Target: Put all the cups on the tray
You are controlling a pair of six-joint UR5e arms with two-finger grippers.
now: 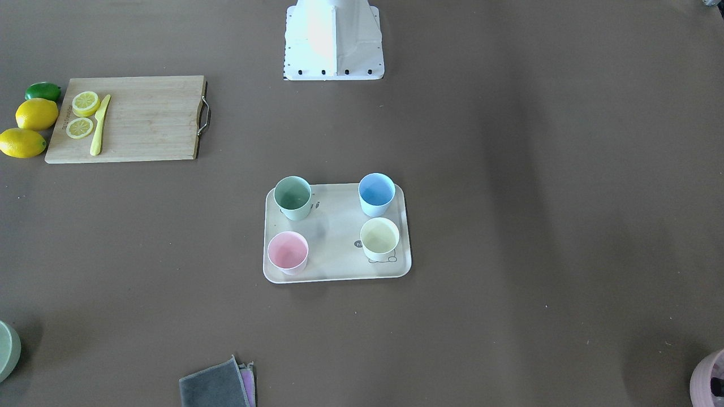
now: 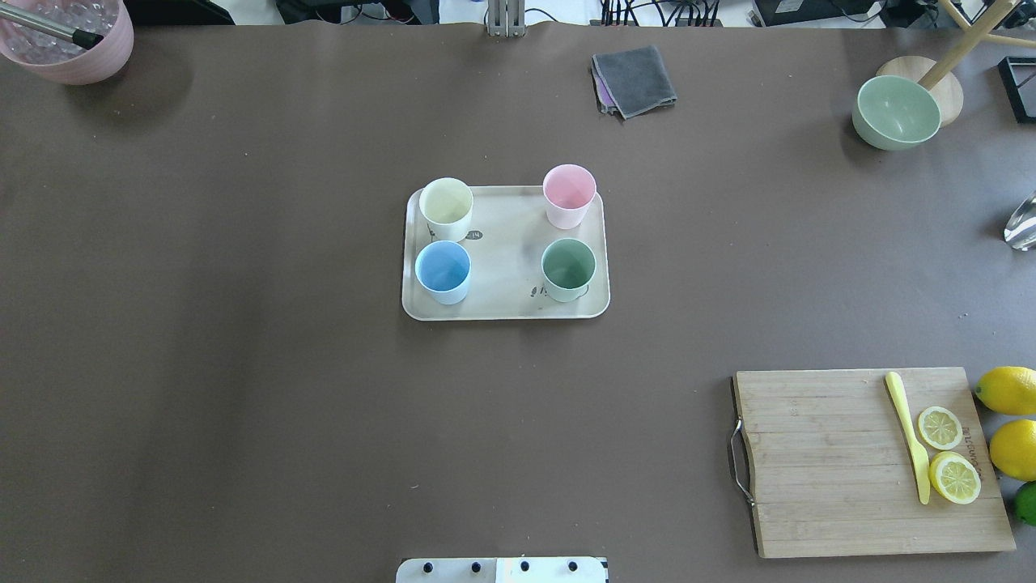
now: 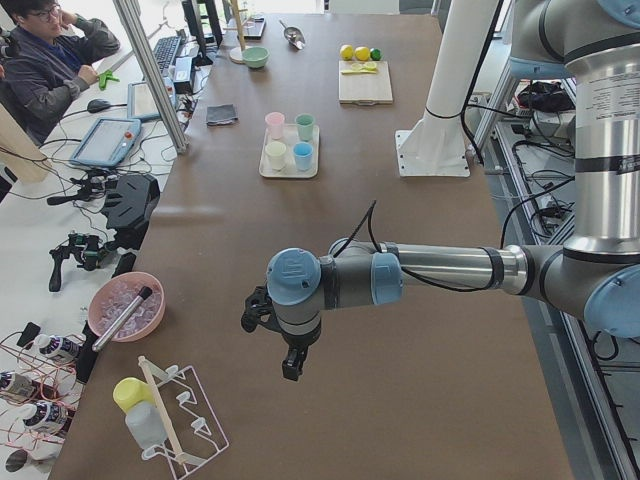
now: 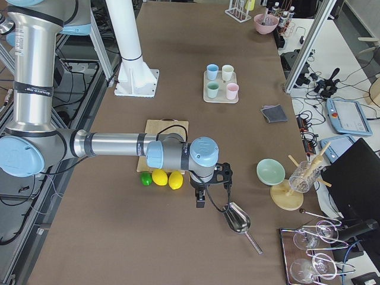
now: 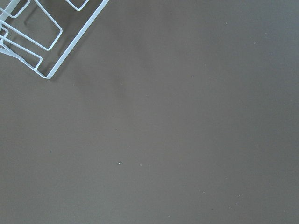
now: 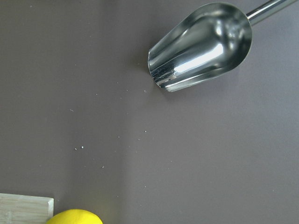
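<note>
The cream tray (image 2: 506,251) lies at the table's middle. All four cups stand upright on it, one near each corner: cream-yellow cup (image 2: 446,206), pink cup (image 2: 569,194), light blue cup (image 2: 443,271) and mint green cup (image 2: 568,267). The front-facing view shows the same tray (image 1: 336,237). My left gripper (image 3: 285,350) hangs over bare table far from the tray, near the table's left end. My right gripper (image 4: 202,199) hangs near the right end, beside the lemons. Both show only in the side views, so I cannot tell whether they are open or shut.
A wooden cutting board (image 2: 866,461) holds lemon slices and a yellow knife (image 2: 908,433), with lemons (image 2: 1008,389) beside it. A green bowl (image 2: 897,112), a grey cloth (image 2: 634,79), a pink container (image 2: 69,36), a metal scoop (image 6: 201,46) and a wire rack (image 5: 42,32) lie around the edges.
</note>
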